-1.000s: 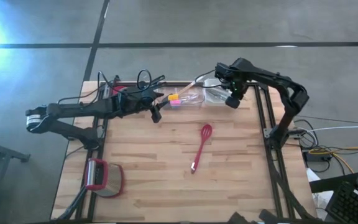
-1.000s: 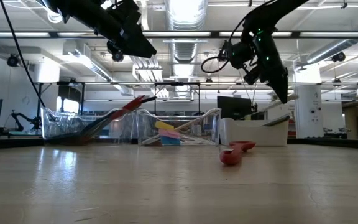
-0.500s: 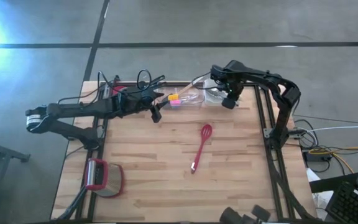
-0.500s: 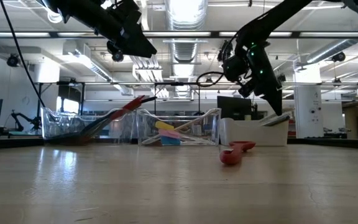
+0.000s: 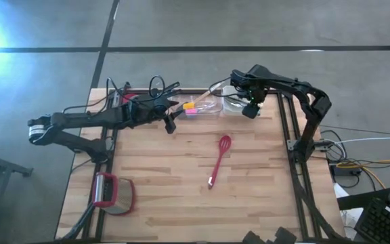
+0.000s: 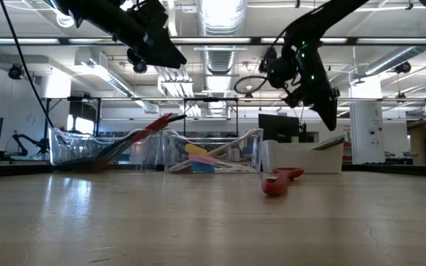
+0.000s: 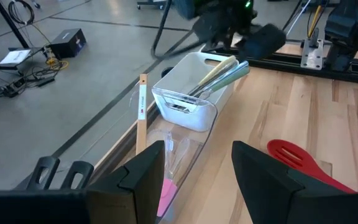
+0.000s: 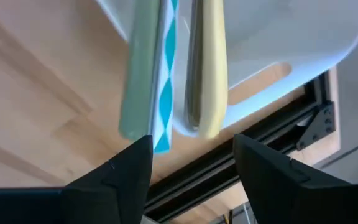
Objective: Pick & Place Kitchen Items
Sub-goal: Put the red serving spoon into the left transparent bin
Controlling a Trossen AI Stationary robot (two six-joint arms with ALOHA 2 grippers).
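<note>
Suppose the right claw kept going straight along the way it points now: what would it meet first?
Probably the handles sticking out of the white tub: the open right claw aims at the green-and-blue patterned handle and the yellow handle. Depth is unclear.

Bright overhead light, glare upper left

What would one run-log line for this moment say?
right gripper: open over white tub | left gripper: waiting | red slotted spoon: on table
</note>
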